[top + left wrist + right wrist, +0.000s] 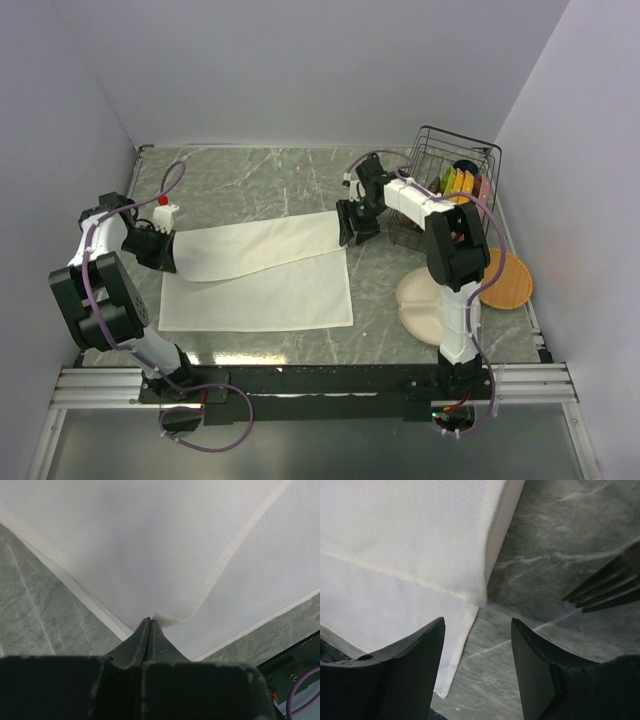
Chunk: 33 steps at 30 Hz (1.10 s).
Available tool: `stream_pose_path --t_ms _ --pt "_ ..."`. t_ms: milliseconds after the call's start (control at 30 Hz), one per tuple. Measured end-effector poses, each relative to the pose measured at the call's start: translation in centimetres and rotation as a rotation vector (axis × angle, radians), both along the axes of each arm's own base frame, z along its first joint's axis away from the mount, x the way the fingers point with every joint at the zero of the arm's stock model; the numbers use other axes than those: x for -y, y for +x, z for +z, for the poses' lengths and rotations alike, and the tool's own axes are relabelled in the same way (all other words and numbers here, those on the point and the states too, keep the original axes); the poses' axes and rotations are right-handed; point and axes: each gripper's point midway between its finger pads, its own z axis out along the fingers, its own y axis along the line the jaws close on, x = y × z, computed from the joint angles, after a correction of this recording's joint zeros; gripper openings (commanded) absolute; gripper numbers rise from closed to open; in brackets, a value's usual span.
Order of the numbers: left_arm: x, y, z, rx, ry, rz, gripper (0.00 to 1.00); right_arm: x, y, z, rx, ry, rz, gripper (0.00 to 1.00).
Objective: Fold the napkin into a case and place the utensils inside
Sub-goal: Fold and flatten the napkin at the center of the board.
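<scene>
The napkin (260, 275) lies on the grey marble tabletop (260, 180), in the middle between my two arms. Its far part is folded over the near part, so an upper layer lies slanted across the lower one. The lower one shows as a wide band along the near edge.

My left gripper (149, 622) is closed tight on the left corner of the upper layer, and the cloth spreads away from this pinched corner. My right gripper (477, 625) is at the right edge of the napkin, with the jaws standing apart and nothing between them. Below it I see the right corner of the upper layer and the hem of the lower layer. From the wrist view I cannot say if its fingertips touch the cloth.

The dark tines of the fork (605, 587) are just to the right of this gripper. Further right stand a wire rack (440, 150) and a beige plate (425, 300).
</scene>
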Motion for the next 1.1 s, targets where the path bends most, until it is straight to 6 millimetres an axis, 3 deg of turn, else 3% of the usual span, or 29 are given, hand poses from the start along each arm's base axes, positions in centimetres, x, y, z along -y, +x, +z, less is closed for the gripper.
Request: stream_pose_path --t_ms 333,467,567,700,733,800,867,1100 --pt "-0.4 1.0 0.2 0.015 0.004 0.005 0.01 -0.5 0.5 -1.6 0.020 -0.056 0.010 0.62" --pt "-0.5 1.3 0.0 0.011 0.000 0.005 0.01 -1.0 0.9 -1.6 0.020 -0.043 0.006 0.51" --pt "-0.5 1.4 -0.1 0.009 -0.001 0.004 0.01 -1.3 1.1 -1.7 0.009 -0.031 0.000 0.49" --pt "-0.5 1.4 -0.1 0.009 -0.001 0.002 0.01 -1.6 1.0 -1.6 0.002 -0.014 0.002 0.33" --pt "-0.5 1.4 -0.1 0.009 -0.001 0.002 0.01 -1.7 1.0 -1.6 -0.002 -0.010 0.003 0.24" --pt "-0.5 1.4 -0.1 0.011 -0.002 0.003 0.01 -1.7 0.8 -1.5 -0.007 -0.007 0.005 0.17" --pt "-0.5 1.4 -0.1 0.012 -0.004 0.002 0.01 -1.7 0.6 -1.5 -0.017 -0.005 0.005 0.03" --pt "-0.6 1.8 0.3 0.036 0.006 0.005 0.01 -1.4 -0.2 -0.3 -0.014 -0.008 0.003 0.00"
